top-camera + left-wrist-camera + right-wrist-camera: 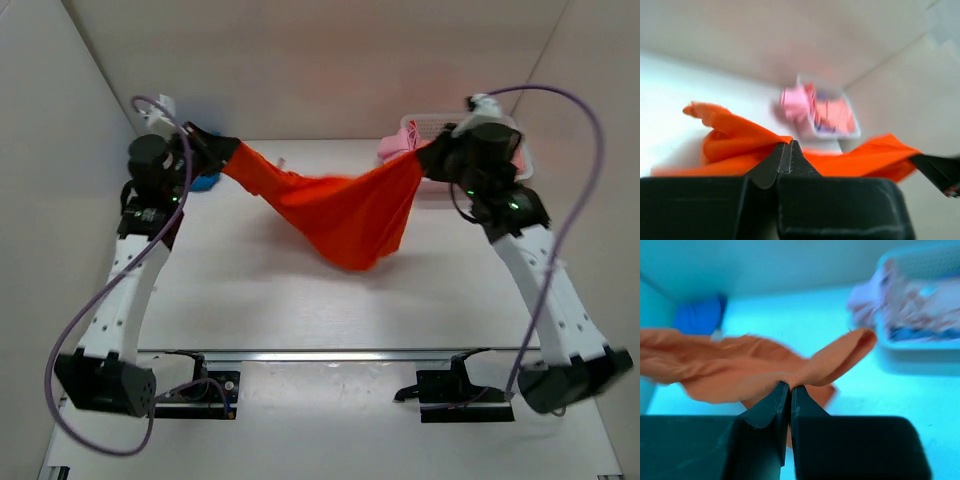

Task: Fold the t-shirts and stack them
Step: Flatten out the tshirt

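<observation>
Sagging between them, the orange-red t-shirt (340,215) is clamped by left gripper (224,155) and right gripper (424,157).

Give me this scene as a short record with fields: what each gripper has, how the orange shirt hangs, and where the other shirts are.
left gripper: shut on one end of the orange-red t-shirt
right gripper: shut on the other end of it
orange-red t-shirt: stretched between the arms, sagging in the middle over the table; whether it touches the table is unclear
blue t-shirt: far left, behind the left arm
pink shirt: draped over the edge of the basket, far right
folding: not yet begun
</observation>
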Robot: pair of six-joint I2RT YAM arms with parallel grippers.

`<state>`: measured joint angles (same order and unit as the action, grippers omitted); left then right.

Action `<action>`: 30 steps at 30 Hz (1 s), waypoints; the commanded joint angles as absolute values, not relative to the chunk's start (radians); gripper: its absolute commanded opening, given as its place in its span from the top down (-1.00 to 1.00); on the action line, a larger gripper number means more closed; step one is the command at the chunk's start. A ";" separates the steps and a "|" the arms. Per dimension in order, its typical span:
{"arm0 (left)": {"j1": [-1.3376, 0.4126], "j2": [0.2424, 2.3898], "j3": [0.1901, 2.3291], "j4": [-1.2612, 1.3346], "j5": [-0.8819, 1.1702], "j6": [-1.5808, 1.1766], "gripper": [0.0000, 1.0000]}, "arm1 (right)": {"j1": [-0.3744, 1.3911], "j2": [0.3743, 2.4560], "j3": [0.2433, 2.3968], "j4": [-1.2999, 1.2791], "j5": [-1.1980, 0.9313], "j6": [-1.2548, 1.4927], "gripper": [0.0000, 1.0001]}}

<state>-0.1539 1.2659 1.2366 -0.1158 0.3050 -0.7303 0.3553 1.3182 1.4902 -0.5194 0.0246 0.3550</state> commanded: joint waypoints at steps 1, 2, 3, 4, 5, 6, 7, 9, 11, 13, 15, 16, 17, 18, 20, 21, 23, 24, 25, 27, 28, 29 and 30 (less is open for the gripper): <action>-0.120 1.151 1.322 -0.293 0.232 -0.620 1.00 | 0.250 1.148 1.424 -0.427 -0.048 0.414 1.00; -0.129 1.128 1.375 -0.339 0.209 -0.589 1.00 | 0.223 1.100 1.419 -0.419 -0.072 0.408 0.99; -0.126 1.115 1.429 -0.385 0.181 -0.560 1.00 | 0.180 1.065 1.414 -0.410 -0.102 0.403 1.00; -0.133 1.106 1.455 -0.417 0.158 -0.537 1.00 | 0.157 1.028 1.417 -0.410 -0.145 0.411 1.00; -0.133 1.101 1.498 -0.431 0.152 -0.531 1.00 | 0.108 1.007 1.419 -0.414 -0.165 0.413 1.00; -0.129 1.082 1.532 -0.448 0.140 -0.517 1.00 | 0.060 0.984 1.422 -0.410 -0.223 0.419 1.00; -0.132 1.072 1.561 -0.468 0.121 -0.512 1.00 | 0.036 0.957 1.420 -0.407 -0.280 0.429 1.00; -0.135 1.048 1.591 -0.491 0.088 -0.509 1.00 | -0.043 0.925 1.414 -0.402 -0.346 0.430 1.00; -0.129 1.023 1.621 -0.500 0.054 -0.500 1.00 | -0.087 0.890 1.413 -0.397 -0.415 0.436 1.00; -0.137 1.025 1.673 -0.547 0.038 -0.488 1.00 | -0.123 0.873 1.416 -0.411 -0.461 0.437 1.00; -0.143 1.040 1.724 -0.575 0.035 -0.479 1.00 | -0.152 0.876 1.446 -0.429 -0.518 0.434 1.00; -0.143 1.054 1.747 -0.593 0.035 -0.479 1.00 | -0.161 0.879 1.444 -0.442 -0.531 0.431 1.00; -0.140 1.058 1.761 -0.604 0.035 -0.479 1.00 | -0.166 0.888 1.448 -0.434 -0.554 0.428 1.00; -0.141 1.063 1.769 -0.612 0.034 -0.477 1.00 | -0.169 0.896 1.447 -0.440 -0.575 0.436 1.00; -0.141 1.062 1.775 -0.621 0.028 -0.471 1.00 | -0.149 0.899 1.428 -0.448 -0.568 0.420 0.99; -0.140 1.065 1.778 -0.614 0.011 -0.465 1.00 | -0.129 0.913 1.434 -0.465 -0.546 0.413 1.00; -0.141 1.083 1.801 -0.630 0.002 -0.447 1.00 | -0.066 0.917 1.433 -0.471 -0.493 0.376 1.00; -0.140 1.095 1.805 -0.638 0.002 -0.446 1.00 | -0.052 0.925 1.436 -0.480 -0.450 0.364 1.00; -0.138 1.106 1.827 -0.649 0.009 -0.440 1.00 | -0.031 0.928 1.439 -0.483 -0.433 0.361 0.99; -0.137 1.130 1.832 -0.667 0.029 -0.433 1.00 | -0.018 0.965 1.446 -0.482 -0.448 0.365 1.00; -0.133 1.144 1.833 -0.667 0.047 -0.433 1.00 | -0.018 0.974 1.444 -0.482 -0.481 0.364 1.00; -0.124 1.160 1.815 -0.666 0.061 -0.434 1.00 | -0.018 0.998 1.442 -0.483 -0.492 0.364 1.00; -0.124 1.173 1.806 -0.661 0.084 -0.433 1.00 | -0.011 1.018 1.436 -0.473 -0.491 0.371 0.99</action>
<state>-0.1356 1.1378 1.8069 -0.6430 0.0441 -0.4522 -0.0208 0.9817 1.4166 -0.4999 -0.4847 0.3836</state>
